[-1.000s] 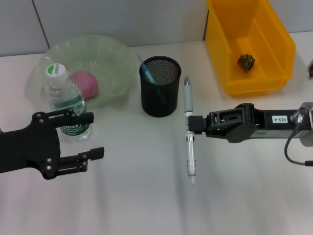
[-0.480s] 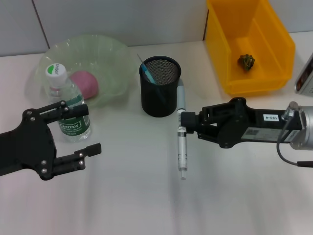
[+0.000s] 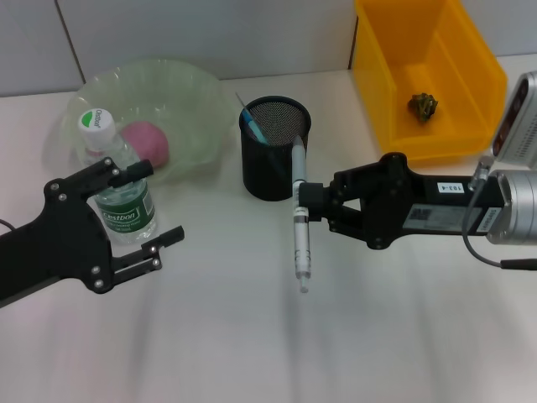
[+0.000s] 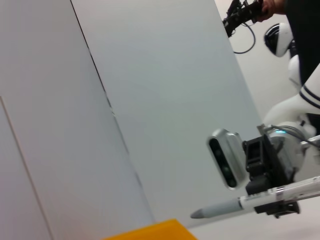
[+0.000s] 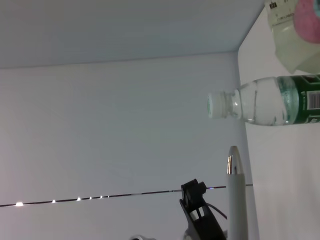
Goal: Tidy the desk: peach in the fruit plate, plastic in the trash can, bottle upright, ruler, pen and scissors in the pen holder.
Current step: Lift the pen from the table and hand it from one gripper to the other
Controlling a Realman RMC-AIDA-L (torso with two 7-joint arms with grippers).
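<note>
My right gripper (image 3: 300,211) is shut on a grey and clear pen (image 3: 299,214). The pen is held nearly level just right of the black mesh pen holder (image 3: 275,149), with its tip beside the rim. A teal item (image 3: 254,124) leans inside the holder; I cannot tell whether it is the ruler or the scissors. The bottle (image 3: 117,180) stands upright, with my open left gripper (image 3: 155,208) beside it and not touching. The pink peach (image 3: 146,141) lies in the green fruit plate (image 3: 189,92). Crumpled plastic (image 3: 423,105) sits in the yellow trash can (image 3: 482,80). The left wrist view shows the pen (image 4: 235,204).
The fruit plate stands at the back left, directly behind the bottle. The yellow trash can is at the back right, behind my right arm. Bare white table stretches across the front, below both arms.
My right gripper carried the pen slightly left. The left gripper shifted slightly right and now stands beside the bottle.
</note>
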